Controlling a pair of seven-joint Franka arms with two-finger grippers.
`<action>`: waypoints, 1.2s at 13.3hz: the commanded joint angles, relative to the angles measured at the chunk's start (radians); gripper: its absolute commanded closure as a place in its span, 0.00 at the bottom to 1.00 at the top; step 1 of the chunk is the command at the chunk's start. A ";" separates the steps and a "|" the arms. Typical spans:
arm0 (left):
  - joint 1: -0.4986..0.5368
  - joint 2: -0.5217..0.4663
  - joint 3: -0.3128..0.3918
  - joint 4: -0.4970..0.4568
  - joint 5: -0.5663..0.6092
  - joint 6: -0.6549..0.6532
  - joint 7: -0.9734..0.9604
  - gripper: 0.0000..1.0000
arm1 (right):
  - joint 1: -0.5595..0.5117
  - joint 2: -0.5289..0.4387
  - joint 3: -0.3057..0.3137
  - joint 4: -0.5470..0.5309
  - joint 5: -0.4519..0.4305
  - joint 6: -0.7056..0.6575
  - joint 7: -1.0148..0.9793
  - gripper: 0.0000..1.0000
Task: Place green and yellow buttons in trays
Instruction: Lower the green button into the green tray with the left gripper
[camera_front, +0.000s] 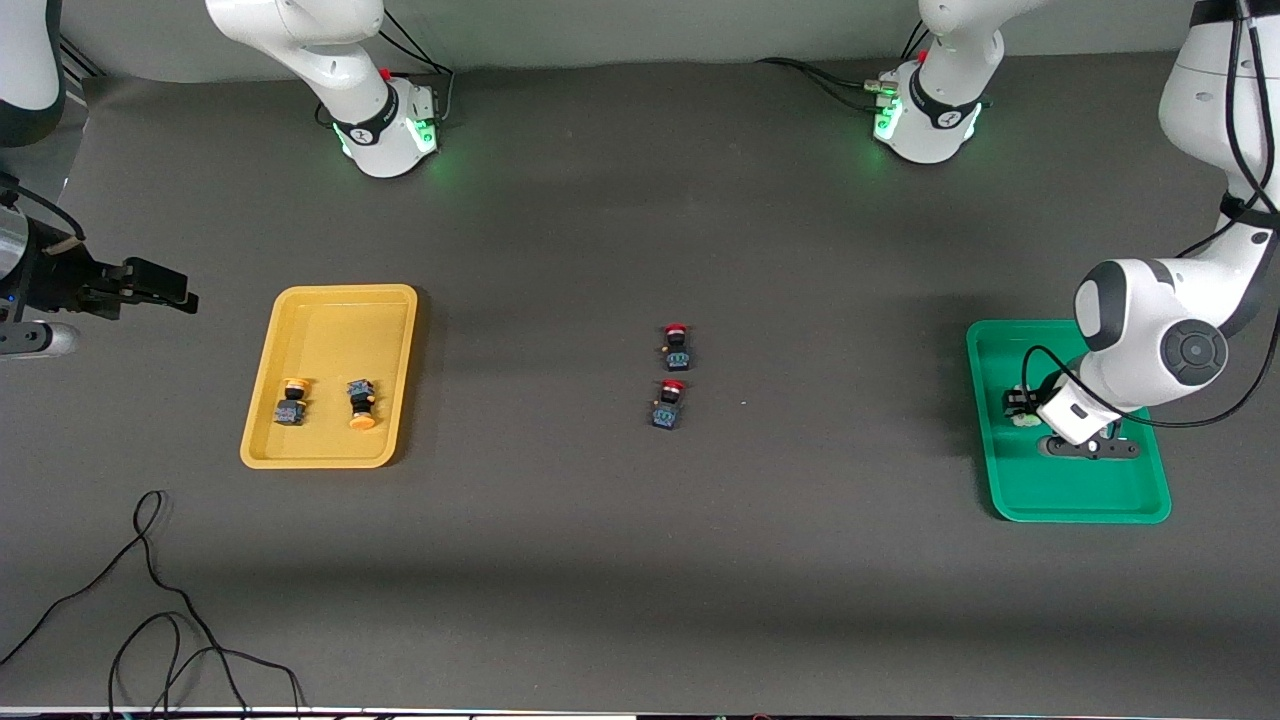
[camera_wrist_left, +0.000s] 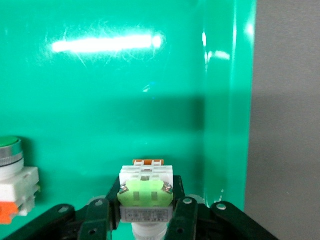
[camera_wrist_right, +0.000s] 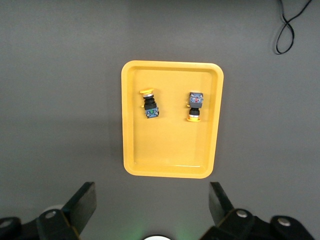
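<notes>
High front camera, two downward wrist cameras

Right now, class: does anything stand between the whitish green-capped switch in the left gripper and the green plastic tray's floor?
Nothing visible does. The left gripper, shut on the whitish green switch, is already over the green tray; the other green-capped switch lies apart.

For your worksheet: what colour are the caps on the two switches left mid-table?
Red, on both switches; clearest in the front view.
</notes>
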 joint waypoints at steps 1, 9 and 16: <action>0.007 -0.011 0.007 -0.028 0.010 0.039 0.031 1.00 | 0.001 -0.026 0.020 -0.023 -0.028 0.022 0.043 0.00; 0.002 -0.101 0.004 -0.019 0.010 -0.054 0.037 0.01 | 0.043 -0.026 -0.001 -0.023 -0.038 0.045 0.066 0.00; -0.018 -0.397 -0.082 0.095 -0.007 -0.553 0.042 0.01 | 0.041 -0.019 -0.001 -0.006 -0.031 0.033 0.071 0.00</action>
